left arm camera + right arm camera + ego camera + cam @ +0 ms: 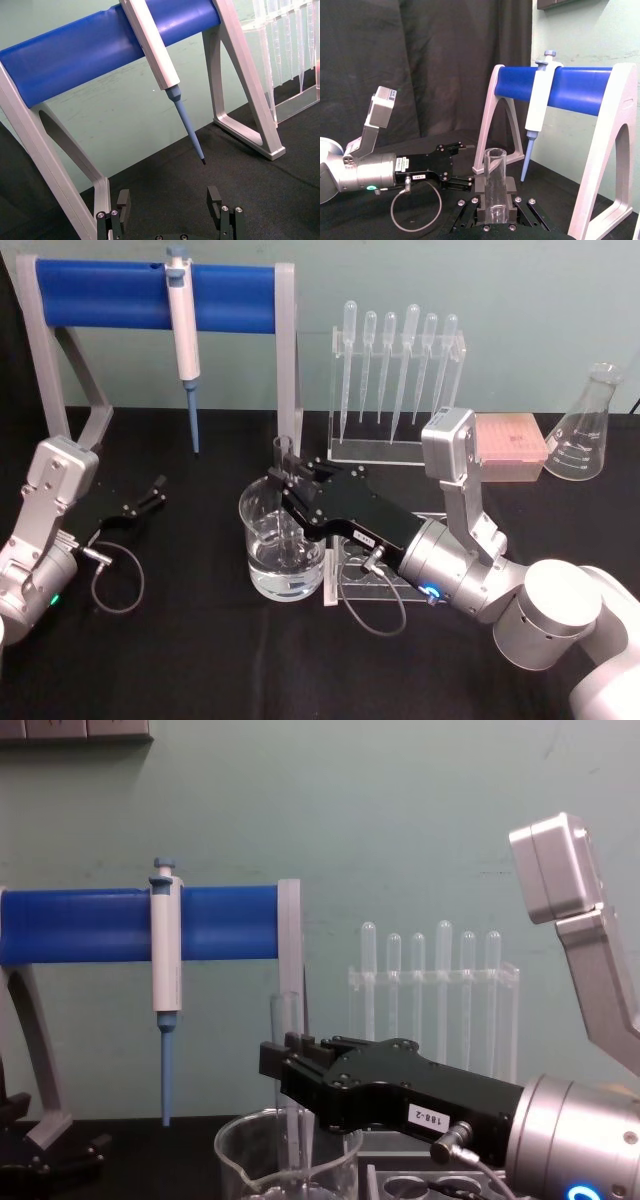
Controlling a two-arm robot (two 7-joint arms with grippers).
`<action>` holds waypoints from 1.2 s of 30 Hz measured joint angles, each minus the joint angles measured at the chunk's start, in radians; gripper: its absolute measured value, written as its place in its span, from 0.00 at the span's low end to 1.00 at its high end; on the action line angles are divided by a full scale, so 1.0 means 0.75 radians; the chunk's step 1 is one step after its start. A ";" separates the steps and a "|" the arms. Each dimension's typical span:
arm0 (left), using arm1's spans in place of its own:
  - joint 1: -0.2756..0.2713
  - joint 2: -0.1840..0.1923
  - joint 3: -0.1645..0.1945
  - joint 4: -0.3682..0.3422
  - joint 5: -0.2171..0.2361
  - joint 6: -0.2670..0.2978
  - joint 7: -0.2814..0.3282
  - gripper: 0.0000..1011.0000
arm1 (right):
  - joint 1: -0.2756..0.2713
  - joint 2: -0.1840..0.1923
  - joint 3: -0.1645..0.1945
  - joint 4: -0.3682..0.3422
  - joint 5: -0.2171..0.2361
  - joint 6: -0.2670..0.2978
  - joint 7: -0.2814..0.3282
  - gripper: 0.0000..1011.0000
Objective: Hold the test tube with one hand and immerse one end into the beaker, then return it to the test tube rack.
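Observation:
My right gripper [283, 480] reaches in from the right and is shut on the test tube [283, 452], a clear glass tube held upright. Its open top sticks up above the fingers. Its lower end goes down into the beaker [258, 565], a wide clear glass with water in the bottom, at the table's middle. In the right wrist view the test tube [495, 165] stands clamped between the black fingers [510, 186]. From the chest, the right gripper [285, 1065] hangs over the beaker [240, 1160]. Parked at the far left, my left gripper [152, 495] is open, its fingers [215, 197] wide apart.
A blue-barred stand [110, 292] with a white-and-blue pipette [183, 335] is at the back left. Behind the beaker is a clear rack of plastic pipettes [395, 370]. A pink box [510, 445] and a flask [585, 430] sit at the back right. A clear holder [350, 580] lies under my right arm.

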 joint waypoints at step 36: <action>0.000 0.000 0.000 0.000 0.000 0.000 0.000 0.99 | 0.000 0.000 0.000 0.000 0.000 0.000 0.000 0.22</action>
